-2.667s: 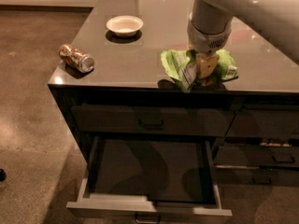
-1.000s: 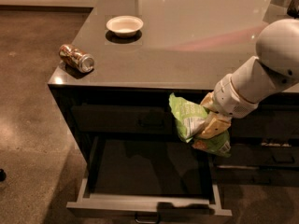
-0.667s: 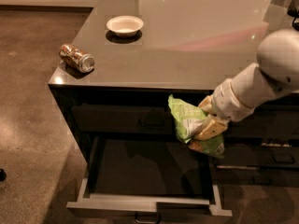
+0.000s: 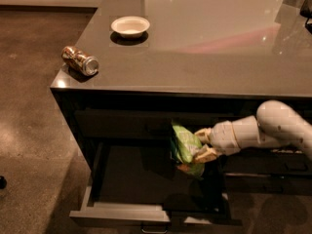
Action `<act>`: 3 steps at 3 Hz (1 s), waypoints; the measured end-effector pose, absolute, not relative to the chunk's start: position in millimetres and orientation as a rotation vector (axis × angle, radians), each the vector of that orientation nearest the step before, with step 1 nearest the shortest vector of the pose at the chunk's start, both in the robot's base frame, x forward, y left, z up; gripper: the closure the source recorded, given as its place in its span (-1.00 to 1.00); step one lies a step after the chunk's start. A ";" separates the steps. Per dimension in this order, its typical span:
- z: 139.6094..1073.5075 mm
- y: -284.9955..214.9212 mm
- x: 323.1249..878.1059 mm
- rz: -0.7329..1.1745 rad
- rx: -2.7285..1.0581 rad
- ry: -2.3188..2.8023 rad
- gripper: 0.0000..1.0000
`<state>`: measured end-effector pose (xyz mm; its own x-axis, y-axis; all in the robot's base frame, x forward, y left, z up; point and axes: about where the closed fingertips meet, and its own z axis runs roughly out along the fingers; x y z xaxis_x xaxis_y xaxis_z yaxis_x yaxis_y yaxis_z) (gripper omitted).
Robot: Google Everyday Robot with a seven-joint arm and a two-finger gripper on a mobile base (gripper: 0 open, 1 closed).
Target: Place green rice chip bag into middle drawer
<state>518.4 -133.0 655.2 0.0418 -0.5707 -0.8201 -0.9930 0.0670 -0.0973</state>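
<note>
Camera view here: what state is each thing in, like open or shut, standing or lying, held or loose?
middle drawer: pulled open, nothing seen on its dark floor.
end effector: shut on the bag, above the middle drawer's right side.
green rice chip bag: held in the air, not yet let go.
top drawer: shut.
can: lying on its side on the counter.
white bowl: upright, looks empty.

White bowl (image 4: 130,26), brown-silver can (image 4: 80,60) lying sideways, glossy dark countertop (image 4: 209,48)

No legible text or labels anywhere
</note>
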 end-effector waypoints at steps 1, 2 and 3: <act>598.7 -137.1 518.8 0.835 -1.529 1.532 0.49; 532.8 -148.2 507.2 0.888 -1.421 1.514 -0.11; 498.5 -154.8 501.3 0.894 -1.345 1.536 -0.59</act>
